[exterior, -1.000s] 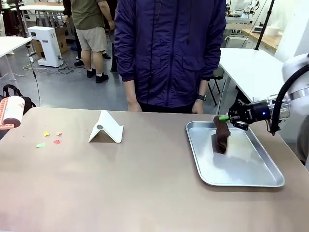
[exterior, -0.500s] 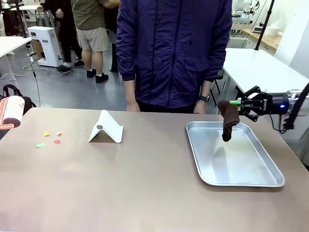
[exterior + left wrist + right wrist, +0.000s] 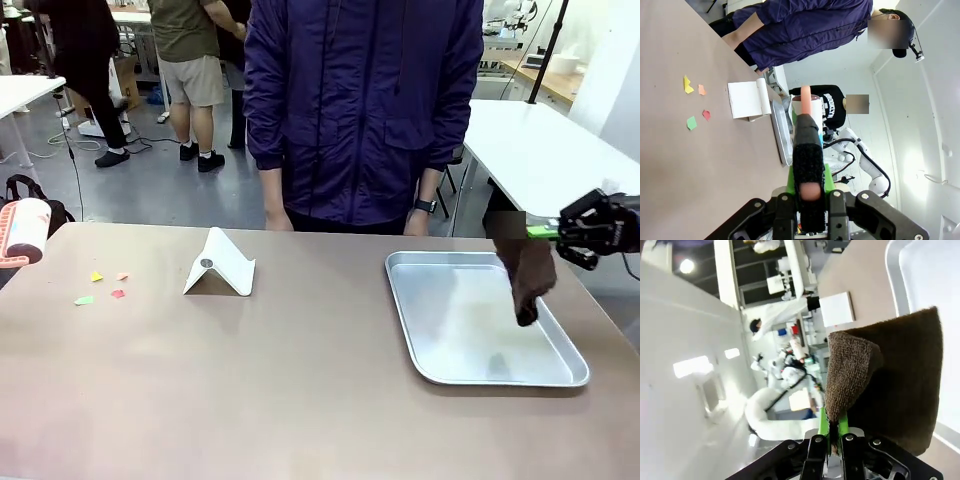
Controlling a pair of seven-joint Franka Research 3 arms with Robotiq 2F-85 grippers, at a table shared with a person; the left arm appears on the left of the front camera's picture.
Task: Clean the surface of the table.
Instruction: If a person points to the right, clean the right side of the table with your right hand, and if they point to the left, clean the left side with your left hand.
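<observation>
Hanging from the tightly pinched right gripper (image 3: 548,232) at the front view's right edge, a brown cloth (image 3: 525,275) dangles over the right side of the metal tray (image 3: 405,300). The tray sits on the brownish-tan table (image 3: 250,390), whose long axis runs left to right. The table's matte top looks bare apart from coloured paper scraps (image 3: 100,285) well off to the left, past a white folded stand (image 3: 220,265) and nearer the lint roller (image 3: 22,232) at the left edge. In the left wrist view, the left gripper (image 3: 808,197) is clamped on that roller's handle, with the table stretching ahead and the scraps lying on it. In the right wrist view, green pads (image 3: 823,426) nip the cloth's folded corner, with tray and table beyond.
</observation>
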